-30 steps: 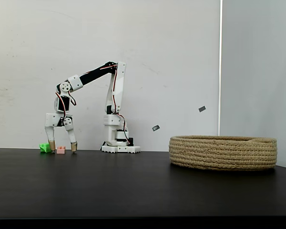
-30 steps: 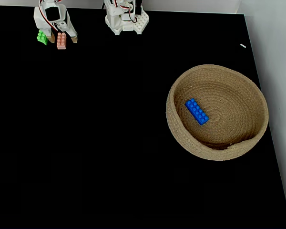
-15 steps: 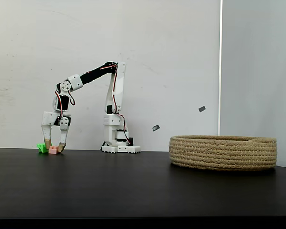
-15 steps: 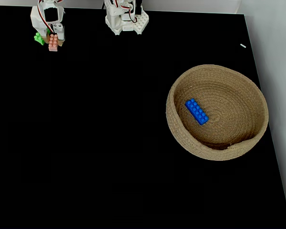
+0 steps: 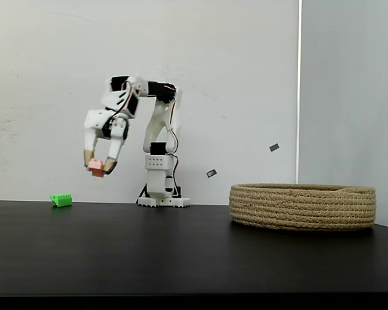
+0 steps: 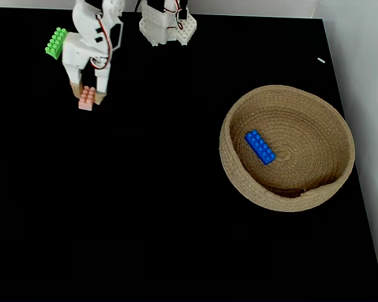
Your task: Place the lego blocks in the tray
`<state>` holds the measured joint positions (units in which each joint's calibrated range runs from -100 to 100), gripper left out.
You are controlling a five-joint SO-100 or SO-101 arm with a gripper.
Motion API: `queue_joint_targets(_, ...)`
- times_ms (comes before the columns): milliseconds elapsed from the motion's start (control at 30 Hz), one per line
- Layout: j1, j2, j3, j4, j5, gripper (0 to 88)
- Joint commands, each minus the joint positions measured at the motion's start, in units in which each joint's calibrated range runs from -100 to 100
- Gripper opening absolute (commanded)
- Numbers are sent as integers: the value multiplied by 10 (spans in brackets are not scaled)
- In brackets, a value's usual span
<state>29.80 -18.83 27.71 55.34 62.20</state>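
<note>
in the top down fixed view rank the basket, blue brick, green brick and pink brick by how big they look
1. basket, by far
2. blue brick
3. green brick
4. pink brick, though it is lifted in the gripper, nearer the camera, so its rank against the green is unsure

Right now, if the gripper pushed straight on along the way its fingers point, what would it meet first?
Probably the bare black table. The gripper, shut on the pink brick, points steeply down; the green brick lies off to one side.

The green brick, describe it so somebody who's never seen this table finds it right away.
Start at the arm's white base on the black table's far edge. The green brick lies left of it in the top-down fixed view, alone on the table; the pink brick is airborne in the fingers.
</note>
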Motion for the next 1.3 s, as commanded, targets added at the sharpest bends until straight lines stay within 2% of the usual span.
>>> queue_joint_targets(0, -147, -38, -65, -25, -63, 0)
queue_joint_targets(267, -364, -32, -71, -122, -145, 0)
queue_joint_targets(500, -462, -20, -35, -218, -159, 17)
queue_joint_targets(533, -470, -19, -26, -231, -159, 81)
queue_joint_targets(600, -478, -14, -17, -233, -159, 277)
queue_joint_targets(633, -480, -12, -11, -233, -162, 331)
queue_joint_targets(700, -481, -11, 1, -233, -159, 380)
queue_joint_targets(867, -444, -28, 21, -214, -142, 372)
queue_joint_targets(967, -390, -56, 9, -126, -130, 365)
queue_joint_targets(1133, -231, -108, 35, -45, -92, 352)
queue_joint_targets(1267, -75, -122, 43, 0, -41, 356)
